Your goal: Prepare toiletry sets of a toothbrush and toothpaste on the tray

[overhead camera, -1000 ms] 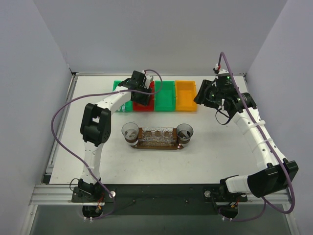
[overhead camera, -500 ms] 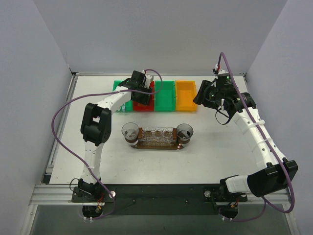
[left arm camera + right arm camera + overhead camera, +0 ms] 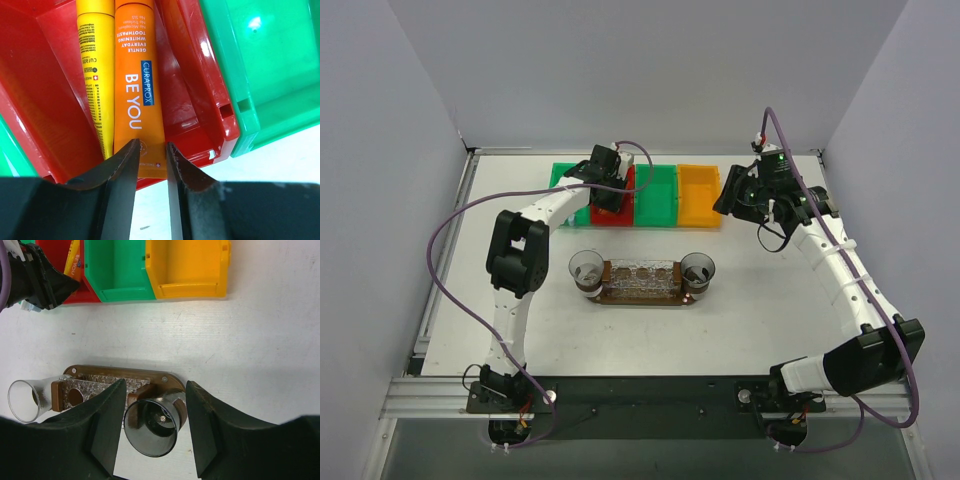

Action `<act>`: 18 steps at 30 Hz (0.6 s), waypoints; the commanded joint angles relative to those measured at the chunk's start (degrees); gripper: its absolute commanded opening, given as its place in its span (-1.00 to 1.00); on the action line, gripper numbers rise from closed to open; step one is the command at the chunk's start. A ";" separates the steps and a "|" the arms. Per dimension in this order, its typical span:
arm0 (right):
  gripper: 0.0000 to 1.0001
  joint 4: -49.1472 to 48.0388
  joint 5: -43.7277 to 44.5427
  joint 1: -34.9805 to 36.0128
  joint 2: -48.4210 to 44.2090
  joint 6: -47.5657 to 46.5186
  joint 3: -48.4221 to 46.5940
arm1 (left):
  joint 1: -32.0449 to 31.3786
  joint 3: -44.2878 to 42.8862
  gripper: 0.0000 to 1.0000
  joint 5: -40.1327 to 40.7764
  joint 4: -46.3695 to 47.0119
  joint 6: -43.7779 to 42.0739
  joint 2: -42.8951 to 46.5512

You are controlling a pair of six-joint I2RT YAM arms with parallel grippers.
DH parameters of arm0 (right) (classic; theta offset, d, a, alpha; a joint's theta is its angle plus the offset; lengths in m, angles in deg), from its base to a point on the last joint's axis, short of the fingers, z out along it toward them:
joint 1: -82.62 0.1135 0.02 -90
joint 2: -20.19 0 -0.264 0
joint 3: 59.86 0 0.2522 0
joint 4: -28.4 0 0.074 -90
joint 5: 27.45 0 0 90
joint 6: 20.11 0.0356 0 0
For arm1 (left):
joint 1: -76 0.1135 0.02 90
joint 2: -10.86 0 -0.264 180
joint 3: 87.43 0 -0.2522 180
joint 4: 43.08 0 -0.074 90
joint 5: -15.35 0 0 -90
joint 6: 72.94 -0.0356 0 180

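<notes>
An orange toothpaste (image 3: 135, 75) and a yellow toothpaste (image 3: 95, 60) lie side by side in the red bin (image 3: 185, 100). My left gripper (image 3: 151, 145) hangs over the orange tube's flat end at the bin's near wall. Its jaws stand a narrow gap apart, narrower than the tube, and grip nothing. In the top view the left gripper (image 3: 609, 192) is over the red bin (image 3: 613, 213). My right gripper (image 3: 733, 197) is open and empty, high beside the yellow-orange bin. The tray (image 3: 645, 299) lies mid-table and shows in the right wrist view (image 3: 100, 371). No toothbrush is in view.
A dark cup stands at each end of the tray (image 3: 586, 268) (image 3: 698, 268), with a glittery holder (image 3: 641, 280) between them. A row of bins at the back: green (image 3: 560, 175), red, green (image 3: 657, 195), yellow-orange (image 3: 700, 195). The last two look empty (image 3: 120, 265) (image 3: 187, 262).
My right gripper has stayed beside the yellow-orange bin. My left gripper has stayed over the red bin.
</notes>
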 commanded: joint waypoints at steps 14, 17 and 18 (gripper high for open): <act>-0.07 0.56 -1.44 -0.70 1.55 -0.38 -2.21 | -1.33 2.38 0.19 7.35 9.27 -3.86 2.94; -0.07 0.48 -1.89 -1.05 1.90 -0.38 -2.21 | -1.33 1.33 0.24 7.79 9.45 -4.83 2.15; -0.07 0.48 -2.06 -0.96 1.99 -0.38 -2.30 | -1.33 1.06 0.25 7.79 9.54 -5.09 1.89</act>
